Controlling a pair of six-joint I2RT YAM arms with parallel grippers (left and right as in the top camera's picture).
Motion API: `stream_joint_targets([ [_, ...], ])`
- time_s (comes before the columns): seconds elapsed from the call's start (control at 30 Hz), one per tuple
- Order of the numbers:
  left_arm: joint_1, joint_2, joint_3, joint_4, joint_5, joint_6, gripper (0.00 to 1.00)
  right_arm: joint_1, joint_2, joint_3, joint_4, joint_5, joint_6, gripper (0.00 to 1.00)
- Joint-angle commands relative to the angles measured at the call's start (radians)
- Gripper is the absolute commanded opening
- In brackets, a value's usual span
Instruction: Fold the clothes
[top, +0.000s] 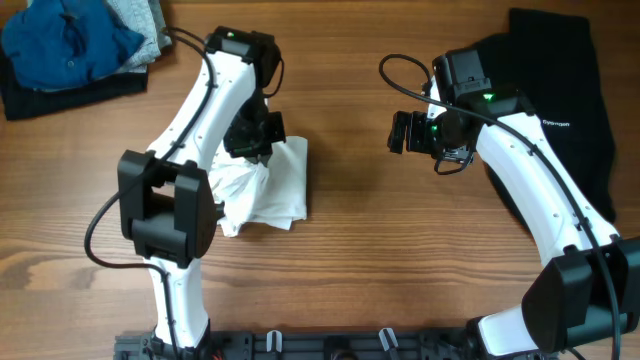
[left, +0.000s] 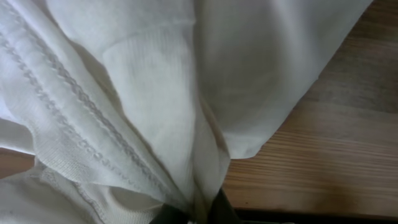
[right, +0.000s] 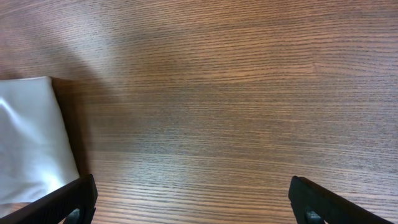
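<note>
One white T-shirt (top: 283, 185) lay part-folded left of centre on the tabletop (top: 380, 260), its right edge straight and its lower left rumpled beneath the left arm. The left claw (top: 255, 138) pinched a gathered fold, its fingers mostly hidden by cloth. The right claw (top: 402, 132) hung spread wide over bare wood, well apart from the shirt. One black garment (top: 560, 90) lay partly behind the right arm, and one blue and grey pile (top: 60, 45) was cut off at top left.

Bright, even light with soft shadows; close wrist views slightly blurred.
</note>
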Motion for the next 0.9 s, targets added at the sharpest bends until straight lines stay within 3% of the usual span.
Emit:
stream_joint_targets([
  [0.0, -0.018, -0.014, 0.011, -0.009, -0.002, -0.02, 0.05, 0.0, -0.003, 0.006, 0.005, -0.019, -0.01, 1.0],
  [0.13, -0.019, -0.014, 0.011, -0.011, -0.002, -0.02, 0.19, 0.0, -0.003, 0.006, 0.006, -0.019, -0.01, 1.0],
  [0.27, -0.021, -0.014, 0.011, 0.018, 0.014, -0.02, 0.14, 0.0, -0.003, 0.006, 0.012, -0.019, -0.009, 0.99],
  [0.37, -0.025, -0.014, 0.011, 0.052, 0.059, -0.02, 0.04, 0.0, -0.003, 0.006, 0.013, -0.019, -0.008, 0.99],
  [0.5, -0.037, -0.014, 0.011, 0.08, 0.077, -0.02, 0.05, 0.0, -0.003, 0.006, 0.013, -0.019, -0.009, 0.99],
  [0.57, -0.041, -0.014, 0.011, 0.085, 0.074, -0.02, 0.11, 0.0, -0.003, 0.006, 0.014, -0.019, -0.009, 1.0],
  [0.67, -0.032, -0.014, 0.016, 0.103, 0.073, -0.02, 0.13, 0.0, -0.003, 0.006, 0.029, -0.031, -0.01, 1.0],
  [0.8, 0.047, -0.024, 0.075, 0.095, 0.073, -0.021, 0.06, 0.0, -0.003, 0.006, 0.069, -0.143, -0.021, 1.0],
  [0.83, 0.078, -0.031, 0.092, 0.095, 0.073, -0.021, 0.08, 0.002, -0.003, 0.006, 0.075, -0.158, -0.021, 1.0],
  [0.87, 0.122, -0.039, 0.11, 0.093, 0.074, -0.021, 0.23, 0.005, -0.003, 0.006, 0.079, -0.162, -0.021, 1.0],
])
